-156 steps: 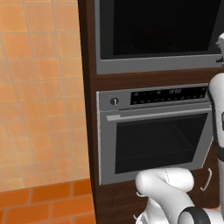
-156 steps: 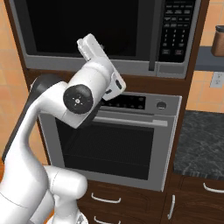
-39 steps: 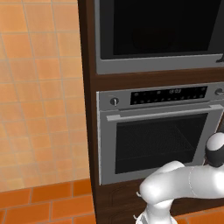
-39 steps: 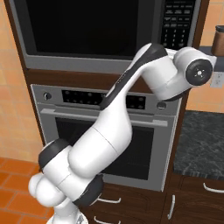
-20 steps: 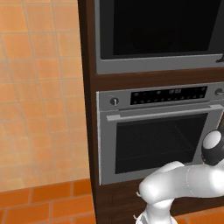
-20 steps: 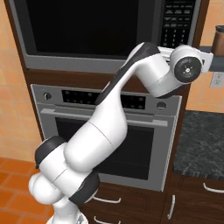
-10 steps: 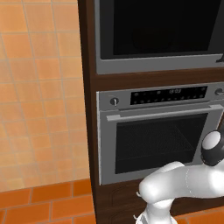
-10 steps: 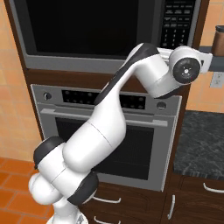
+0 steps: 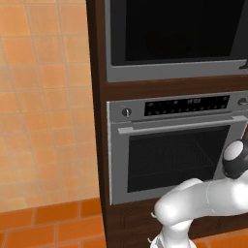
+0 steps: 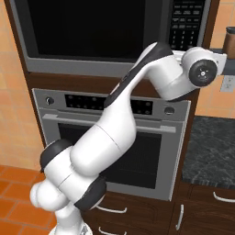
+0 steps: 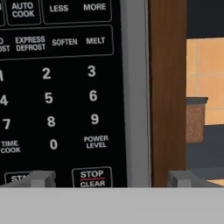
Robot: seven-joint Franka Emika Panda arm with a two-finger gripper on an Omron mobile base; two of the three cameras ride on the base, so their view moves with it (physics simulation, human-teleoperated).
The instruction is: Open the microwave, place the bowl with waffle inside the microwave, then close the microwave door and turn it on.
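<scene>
The microwave is built in above the oven, and its black glass door lies flat in the grey frame, shut. The arm reaches up to the microwave's right end, with its hand beside the keypad. In the hand view my gripper is open and holds nothing. It faces the keypad closely, one fingertip under the START key, the other before the brown cabinet edge. The STOP/CLEAR key lies between them. The bowl with waffle is out of view.
The grey oven with knobs and a bar handle sits under the microwave. To the right are a dark stone counter, a brown jar on a shelf, and drawers below. An orange tiled wall stands left.
Since the oldest frames the arm has swung from in front of the oven to the microwave's right end. Over the last second the hand has risen slightly and stayed near the keypad.
</scene>
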